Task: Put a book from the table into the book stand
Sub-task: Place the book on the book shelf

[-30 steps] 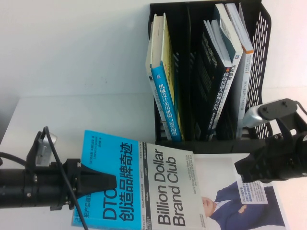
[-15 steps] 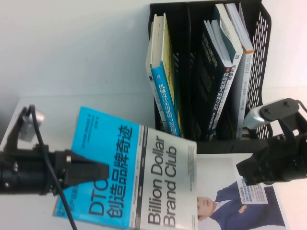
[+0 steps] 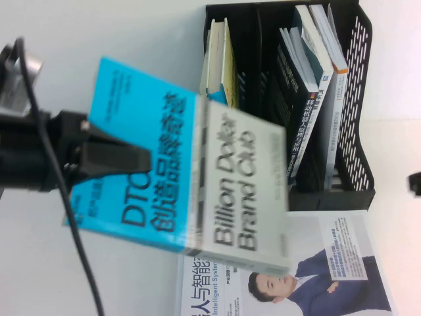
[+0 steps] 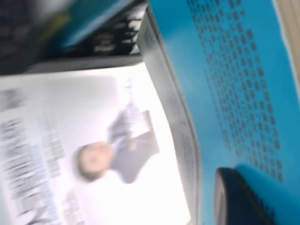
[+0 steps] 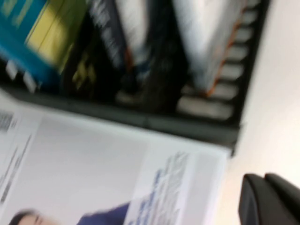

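So the left hand point(image 3: 131, 160) is clamped on the blue half of the Billion Dollar Brand Club book point(image 3: 197, 171), holding it up off the worktop point(image 3: 99, 263) with the cover facing up and the whole thing tilted, blue side higher and toward the left. Its top edge overlaps the lower part of the yellow-cover book point(image 3: 227, 66) in the high view, so it's hanging right in front of the black book stand point(image 3: 358, 99). The stand's left slot holds that yellow book, and the middle and right slots have a dark book point(image 3: 289, 112) and a couple of white-spined ones point(image 3: 329, 92) leaning in them. There's a visible gap in the left slot to the right of the yellow book.

Flat on the worktop below the stand lies the white-cover book with the man in a blue suit point(image 3: 309, 276); the held book's lower corner hangs over its top-left part. The right hand point(image 3: 415, 183) is barely in view at the far right edge, well apart from everything, and I can't tell how its fingers stand.
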`<state>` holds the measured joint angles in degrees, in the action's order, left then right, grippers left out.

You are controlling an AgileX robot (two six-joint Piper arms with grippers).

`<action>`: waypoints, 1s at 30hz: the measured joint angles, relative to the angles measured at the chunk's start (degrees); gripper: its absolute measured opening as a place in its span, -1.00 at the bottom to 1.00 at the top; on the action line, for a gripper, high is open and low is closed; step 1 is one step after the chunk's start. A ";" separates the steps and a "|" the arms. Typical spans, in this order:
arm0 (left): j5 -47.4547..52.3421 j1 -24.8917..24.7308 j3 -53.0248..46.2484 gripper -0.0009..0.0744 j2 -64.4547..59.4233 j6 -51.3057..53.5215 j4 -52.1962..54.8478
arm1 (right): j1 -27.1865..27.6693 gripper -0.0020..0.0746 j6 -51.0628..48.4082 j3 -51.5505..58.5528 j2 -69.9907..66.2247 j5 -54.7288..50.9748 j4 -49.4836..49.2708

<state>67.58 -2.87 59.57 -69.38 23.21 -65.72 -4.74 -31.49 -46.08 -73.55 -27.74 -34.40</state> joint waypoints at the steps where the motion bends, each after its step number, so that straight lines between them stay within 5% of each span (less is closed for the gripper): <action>1: -0.45 -1.89 1.49 -0.49 0.00 -0.80 0.00 | 1.46 -0.95 0.13 -0.59 0.69 0.00 0.09; 8: -9.41 -14.68 10.16 -0.49 -2.39 -4.84 -0.36 | 10.84 -0.95 0.21 -7.15 2.96 0.54 0.22; 16: -12.06 -23.75 27.81 -0.49 -18.35 -10.96 1.98 | 17.60 -0.95 5.57 -15.44 3.35 1.58 -0.56; 30: -7.38 -25.82 78.33 -0.49 -48.51 -39.02 26.91 | 18.74 -0.95 6.59 -18.54 3.47 4.81 -8.27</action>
<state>60.20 -28.69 137.90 -117.89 -15.81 -38.81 14.00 -24.90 -64.62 -70.09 -22.93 -42.67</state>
